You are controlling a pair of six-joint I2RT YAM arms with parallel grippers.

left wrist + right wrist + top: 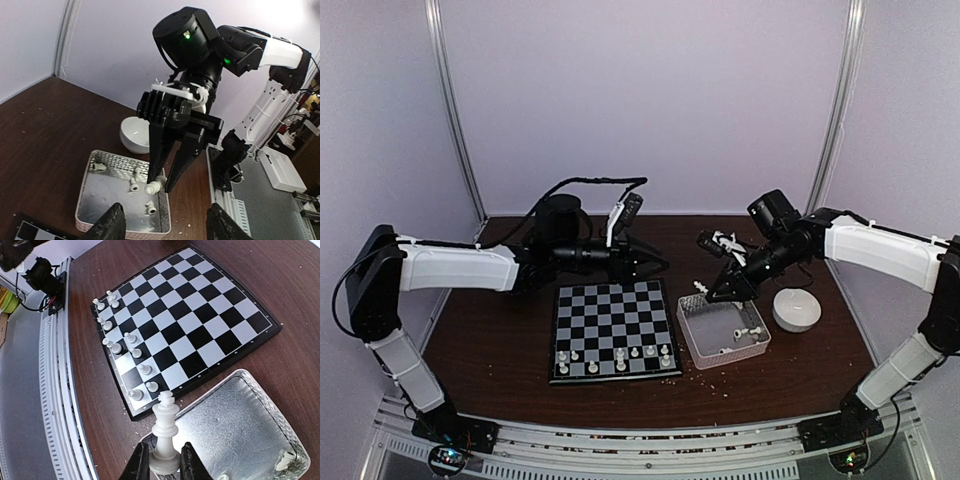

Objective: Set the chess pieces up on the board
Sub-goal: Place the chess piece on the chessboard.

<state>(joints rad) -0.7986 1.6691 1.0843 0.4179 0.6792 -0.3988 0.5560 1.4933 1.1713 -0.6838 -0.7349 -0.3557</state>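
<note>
The board (610, 310) lies at the table's middle, with several white chess pieces (620, 355) standing in its two nearest rows. In the right wrist view they line the left side (117, 347) of the board (200, 315). My right gripper (712, 295) is shut on a white king (165, 425), gripping its base. The king (700, 288) hangs over the far left corner of a clear tray (688, 338). The left wrist view shows it tilted between the right gripper's fingertips (159, 186). My left gripper (650, 265) hovers open over the board's far edge, with nothing between its fingers.
Loose white pieces (134, 187) lie in the tray (105, 195), with one more (287, 459) in a corner. A white bowl (797, 308) stands right of the tray. Pale crumbs dot the brown table near the tray's front. White walls enclose the back and sides.
</note>
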